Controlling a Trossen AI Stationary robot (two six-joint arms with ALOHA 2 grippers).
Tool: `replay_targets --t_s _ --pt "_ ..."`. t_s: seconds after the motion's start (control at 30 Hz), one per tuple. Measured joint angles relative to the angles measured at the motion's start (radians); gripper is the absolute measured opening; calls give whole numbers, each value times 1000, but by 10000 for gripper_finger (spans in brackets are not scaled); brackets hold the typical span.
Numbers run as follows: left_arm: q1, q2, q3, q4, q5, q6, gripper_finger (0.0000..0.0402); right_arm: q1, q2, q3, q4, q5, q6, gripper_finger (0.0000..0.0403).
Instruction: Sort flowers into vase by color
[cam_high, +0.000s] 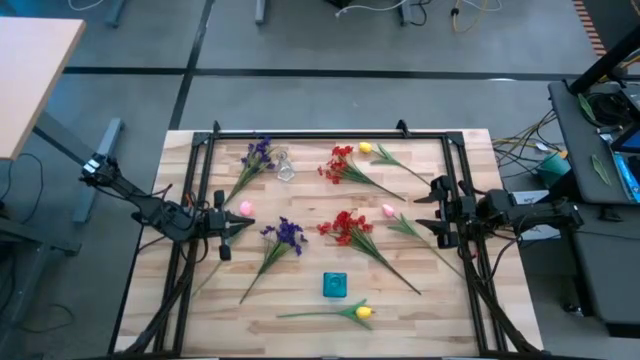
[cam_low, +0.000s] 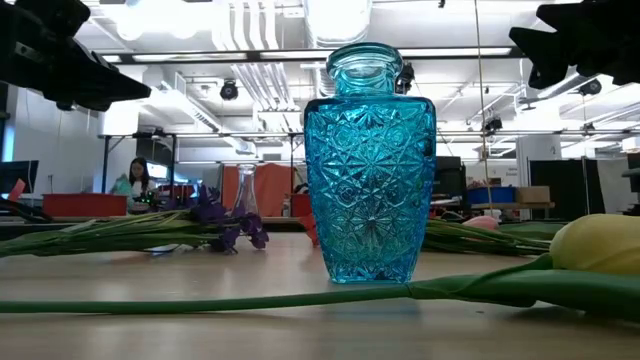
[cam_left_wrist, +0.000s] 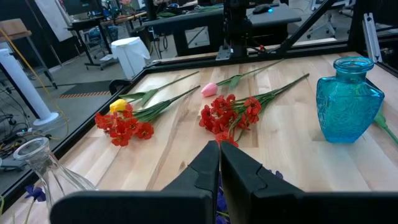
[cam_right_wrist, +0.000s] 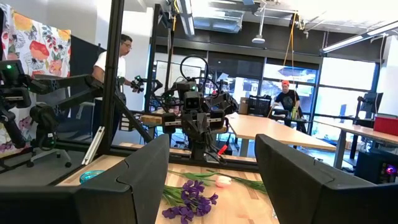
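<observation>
Flowers lie flat on the wooden table (cam_high: 300, 300): purple clusters (cam_high: 258, 152) (cam_high: 288, 235), red clusters (cam_high: 340, 163) (cam_high: 348, 225), pink tulips (cam_high: 245, 208) (cam_high: 388, 210), yellow tulips (cam_high: 365, 148) (cam_high: 363, 313). A blue glass vase (cam_high: 335, 285) stands upright near the front, a clear glass vase (cam_high: 284, 165) at the back. My left gripper (cam_high: 235, 225) hangs shut at the left side, beside a pink tulip and apart from it. My right gripper (cam_high: 425, 215) hangs open at the right side, nothing between its fingers (cam_right_wrist: 143, 180).
A black metal frame (cam_high: 330, 133) runs around the table's edges. One yellow tulip's stem (cam_low: 300, 297) lies right in front of the blue vase (cam_low: 370, 165). People stand in the room beyond the table (cam_right_wrist: 118, 62).
</observation>
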Motion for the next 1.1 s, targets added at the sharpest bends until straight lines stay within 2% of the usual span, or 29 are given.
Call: replay_targets --t_s 0.57,0.63,0.7,0.8,0.9,1.0,1.1 --pt "0 0 0 1 0 0 0 0 0 0 0 0 0 228" --pt "0 1 0 33 0 -15 0 0 0 0 1 0 0 228" --pt "0 7 0 125 0 -106 0 0 0 0 13 0 8 228" --pt "1 16 0 272 -1 -226 0 0 0 0 28 0 210 228" --pt "1 22 0 397 -1 -224 0 0 0 0 40 9 448 228" --pt "1 23 0 481 -1 -181 0 0 1 0 40 70 535 228" --pt "1 23 0 510 -2 -197 0 0 2 0 36 117 549 228"
